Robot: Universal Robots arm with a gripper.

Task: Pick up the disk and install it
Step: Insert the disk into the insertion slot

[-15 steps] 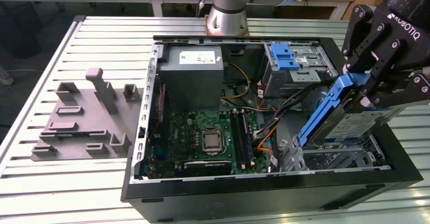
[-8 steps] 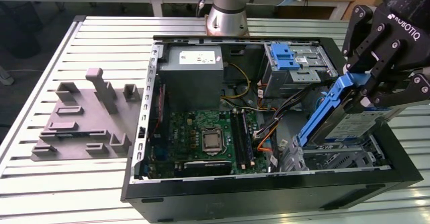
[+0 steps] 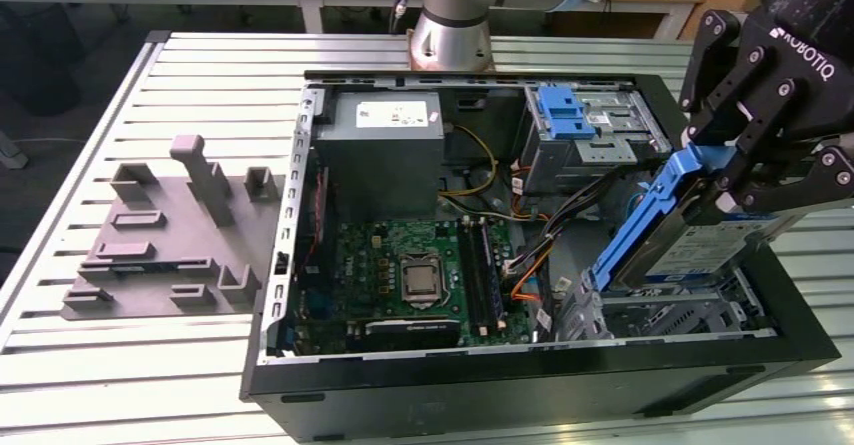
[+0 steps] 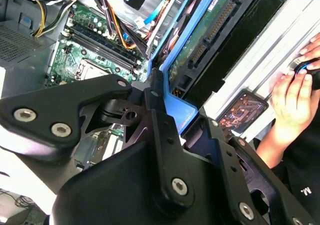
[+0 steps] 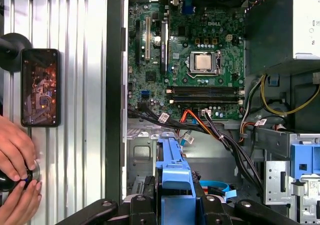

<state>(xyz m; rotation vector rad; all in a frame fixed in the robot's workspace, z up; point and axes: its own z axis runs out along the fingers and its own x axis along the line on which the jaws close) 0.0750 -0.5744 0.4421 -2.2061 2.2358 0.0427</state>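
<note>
Fingers (image 3: 787, 160) of the black gripper (image 3: 721, 185) are closed on the disk (image 3: 714, 245), a flat silver-grey hard drive edged by a blue plastic carrier frame; the grip sits on the frame's upper end. The disk hangs tilted over the grey metal drive bay (image 3: 667, 315) at the exterior view's right end of the open black computer case (image 3: 534, 395), not yet seated as far as we can tell.

We judge a good insertion needs the tilt taken out, the frame squared to the bay rails, and the black-and-orange cable bundle (image 5: 220, 135) beside the bay avoided.

The exterior view gives us the tilt. The second wrist view adds the disk's green circuit-board underside and connector. The first wrist view looks along the frame into the bay, and catches a person's hands (image 5: 17, 160) on the slatted metal counter (image 5: 75, 110) beside a dark phone (image 5: 40, 87).
</note>
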